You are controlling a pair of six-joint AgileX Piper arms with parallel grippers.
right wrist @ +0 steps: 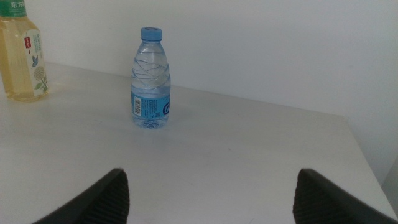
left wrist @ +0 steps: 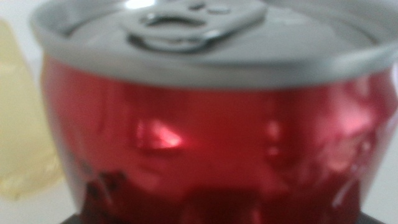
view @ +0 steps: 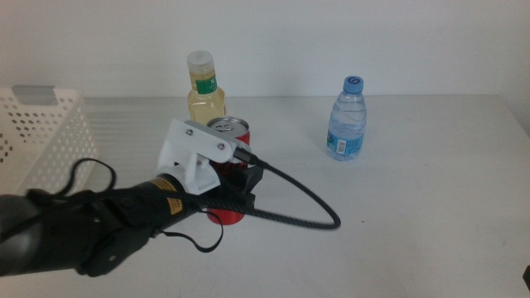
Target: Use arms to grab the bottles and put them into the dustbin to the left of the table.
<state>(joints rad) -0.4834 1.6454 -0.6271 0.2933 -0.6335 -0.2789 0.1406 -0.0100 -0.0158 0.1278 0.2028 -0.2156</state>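
A red drink can (view: pixel 228 131) is held up off the table (view: pixel 414 232). My left gripper (view: pixel 242 184), with its white housing and black cable, grips the can's side. The can (left wrist: pixel 211 143) fills the left wrist view, very close. Behind the can stands the bottle of pale yellow liquid (view: pixel 204 93), white-capped. The blue-capped water bottle (view: pixel 347 120) stands to the right, apart from both. In the right wrist view my right gripper (right wrist: pixel 211 199) is open and empty, well short of the water bottle (right wrist: pixel 151 81). The white perforated dustbin (view: pixel 45 136) sits at the left.
The left arm's black cable (view: pixel 306 207) loops over the table right of the can. The yellow bottle (right wrist: pixel 22 56) also shows in the right wrist view. The table's right edge (view: pixel 517 124) lies beyond the water bottle.
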